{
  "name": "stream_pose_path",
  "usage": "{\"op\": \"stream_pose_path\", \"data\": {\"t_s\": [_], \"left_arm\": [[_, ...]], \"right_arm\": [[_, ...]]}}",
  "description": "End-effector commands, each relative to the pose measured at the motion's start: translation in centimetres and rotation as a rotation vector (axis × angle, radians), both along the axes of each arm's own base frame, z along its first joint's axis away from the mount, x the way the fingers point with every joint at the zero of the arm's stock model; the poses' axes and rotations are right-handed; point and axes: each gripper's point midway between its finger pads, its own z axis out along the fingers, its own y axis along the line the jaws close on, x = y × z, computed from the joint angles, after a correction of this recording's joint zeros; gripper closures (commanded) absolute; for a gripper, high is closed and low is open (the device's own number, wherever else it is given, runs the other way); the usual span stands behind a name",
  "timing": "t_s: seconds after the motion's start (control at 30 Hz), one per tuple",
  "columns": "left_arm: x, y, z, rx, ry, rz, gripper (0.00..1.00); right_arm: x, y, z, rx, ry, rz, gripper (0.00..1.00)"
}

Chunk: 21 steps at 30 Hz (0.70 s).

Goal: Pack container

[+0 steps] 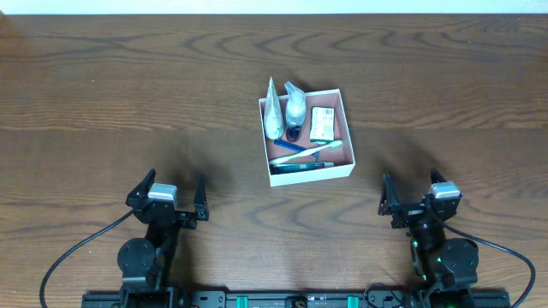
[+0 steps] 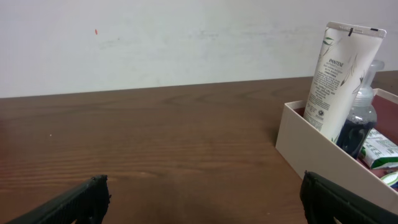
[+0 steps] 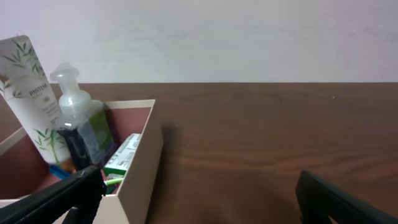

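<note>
The container [image 1: 349, 144], a shallow white-walled box with a pink-brown inside, sits mid-table. Inside it lie a white Pantene tube [image 1: 272, 111], a clear pump bottle [image 1: 295, 107], a small green-and-white packet [image 1: 322, 124] and a toothbrush [image 1: 308, 152]. My left gripper [image 1: 168, 193] rests open near the front left, well away from the box. At the front right, my right gripper [image 1: 413, 195] is open too, holding nothing. The left wrist view has the container's wall [image 2: 311, 149], tube [image 2: 339, 74] and bottle [image 2: 362, 118] to the right. In the right wrist view the box wall [image 3: 144, 162], tube [image 3: 34, 93] and bottle [image 3: 78, 118] lie left.
Dark wooden table [image 1: 103, 103] stretches on all sides of the box. Black cables [image 1: 73, 257] run from both grippers toward the front edge. A pale wall [image 2: 155, 37] stands behind the table.
</note>
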Motion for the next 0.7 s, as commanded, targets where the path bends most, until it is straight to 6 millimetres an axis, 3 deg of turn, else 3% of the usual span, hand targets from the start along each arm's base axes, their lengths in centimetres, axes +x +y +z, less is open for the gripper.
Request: {"op": "stream_pose_path", "data": {"t_s": [0.0,0.67], "left_arm": [[-0.07,-0.13,-1.56,-0.003,0.046,-0.009,0.02],[-0.07,-0.13,-1.56,-0.003,0.046,-0.009,0.02]], "right_arm": [[0.02,-0.35,-0.08,-0.053,-0.007,-0.011,0.01],[0.02,-0.37,-0.07,-0.070,-0.010,-0.011,0.01]]}}
